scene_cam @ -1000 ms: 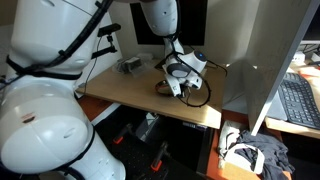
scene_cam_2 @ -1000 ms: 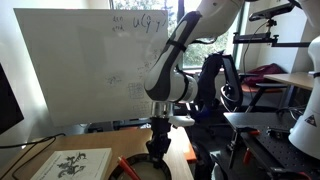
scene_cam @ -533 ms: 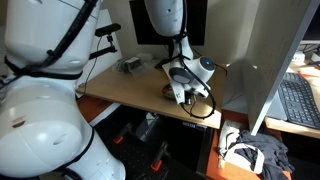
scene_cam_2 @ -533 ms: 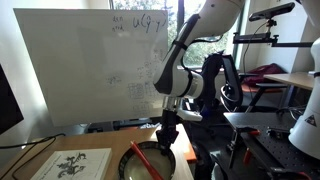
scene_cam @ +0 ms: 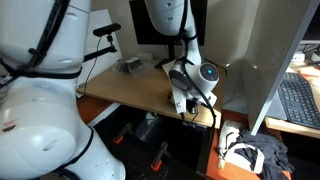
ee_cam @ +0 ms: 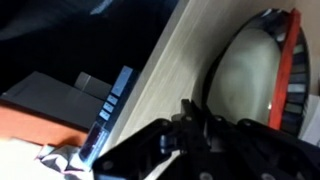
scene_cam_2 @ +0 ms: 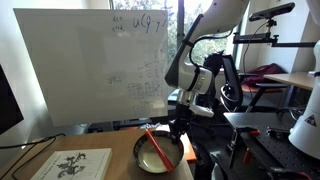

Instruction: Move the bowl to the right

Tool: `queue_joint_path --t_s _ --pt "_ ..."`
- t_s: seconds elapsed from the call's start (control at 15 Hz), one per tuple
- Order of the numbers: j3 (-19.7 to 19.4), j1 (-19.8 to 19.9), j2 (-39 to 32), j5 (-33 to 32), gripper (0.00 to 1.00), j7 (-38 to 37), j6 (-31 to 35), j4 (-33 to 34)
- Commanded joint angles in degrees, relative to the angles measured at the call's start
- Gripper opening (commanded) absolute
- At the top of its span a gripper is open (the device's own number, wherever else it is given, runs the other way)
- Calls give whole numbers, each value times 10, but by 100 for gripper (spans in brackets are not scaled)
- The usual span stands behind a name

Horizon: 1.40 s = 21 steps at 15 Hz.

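Note:
The bowl is a round shallow bowl with a shiny rim, a pale gleaming inside and an orange-red streak across it. It sits on the wooden table near its edge. My gripper reaches down onto the bowl's near rim. In the wrist view the fingers are pinched together on the dark rim of the bowl. In an exterior view my gripper stands close to the table's front edge and hides most of the bowl.
A grey boxy object lies at the back of the table. A printed sheet lies beside the bowl. A white board stands behind. A table edge runs close by, with a keyboard-like thing below it.
My gripper has dragged the bowl along the table towards its front edge. In the view facing the white board, both have moved to the right and the bowl has come fully into sight.

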State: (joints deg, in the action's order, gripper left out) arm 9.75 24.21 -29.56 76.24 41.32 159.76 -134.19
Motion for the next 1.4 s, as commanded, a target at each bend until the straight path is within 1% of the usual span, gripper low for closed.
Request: queue_joint_path --t_s 0.0,0.27,0.4,0.47,0.53,0.6,0.67,0.73,0.87,0.93,1.0,1.13,1.2,1.27,1.33 --pt "7 5 24 17 37 19 2 -18" --pt "11 1 29 11 65 15 0 -15" --pt "10 -4 37 0 82 5 6 -21" --pt "5 -10 43 -16 89 -9 10 -27" --pt "-6 -22 52 -53 96 -46 16 -41" --pt "-17 -34 60 -94 100 -83 19 -55" --pt "-27 -43 70 -131 100 -110 12 -67" --pt "-44 -59 81 -181 100 -158 5 -82" --pt "-71 -98 109 -270 100 -235 5 -106" --pt "-88 -124 127 -319 100 -281 8 -118" --pt "-112 -155 145 -374 100 -334 7 -128" --pt "-143 -192 186 -501 100 -428 -4 -143" --pt "-175 -226 205 -571 100 -481 -17 -146" --pt "-173 -224 223 -628 100 -507 -37 -143" --pt "-180 -232 239 -684 100 -532 -68 -135"
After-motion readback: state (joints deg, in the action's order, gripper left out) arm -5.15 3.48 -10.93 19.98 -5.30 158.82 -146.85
